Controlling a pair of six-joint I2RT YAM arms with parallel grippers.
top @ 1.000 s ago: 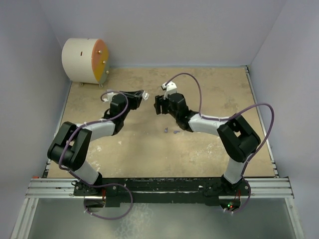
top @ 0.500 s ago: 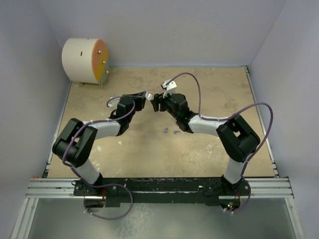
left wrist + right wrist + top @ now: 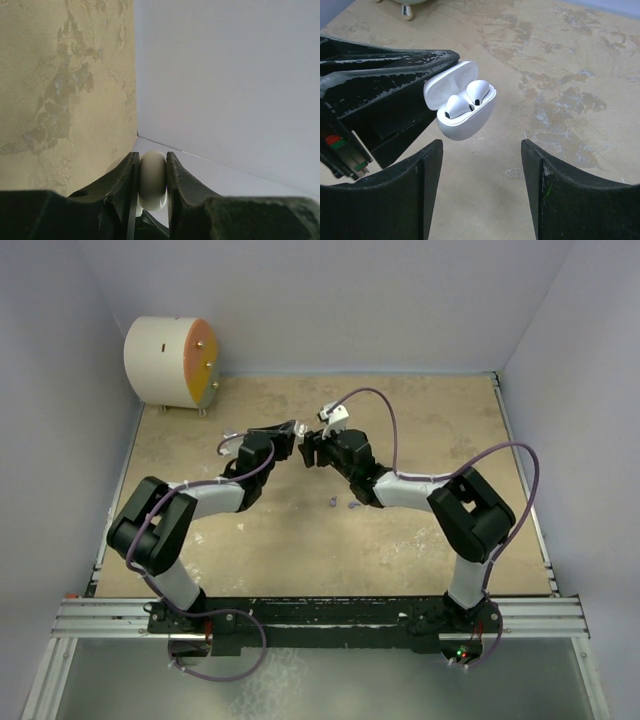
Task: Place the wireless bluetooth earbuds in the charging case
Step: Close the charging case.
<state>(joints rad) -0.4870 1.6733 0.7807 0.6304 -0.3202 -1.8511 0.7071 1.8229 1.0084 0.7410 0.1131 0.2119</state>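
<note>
My left gripper (image 3: 296, 429) is shut on a small white charging case (image 3: 465, 122) and holds it above the table's middle. The case's lid is open, and two whitish earbuds (image 3: 456, 107) sit in its wells. In the left wrist view the case (image 3: 152, 182) shows edge-on, pinched between the fingers (image 3: 120, 185). My right gripper (image 3: 481, 145) is open and empty, facing the case from just below and in front of it; in the top view it (image 3: 308, 450) almost touches the left one. Two tiny lilac bits (image 3: 332, 502) lie on the table under the right arm, too small to tell what they are.
A big white drum with an orange face (image 3: 170, 362) stands at the back left corner. Pale walls close the table on the left, back and right. The right arm's purple cable (image 3: 395, 430) loops above the table.
My left gripper has swung right with the case, close up to the right gripper. The right gripper has shifted slightly left toward it.
</note>
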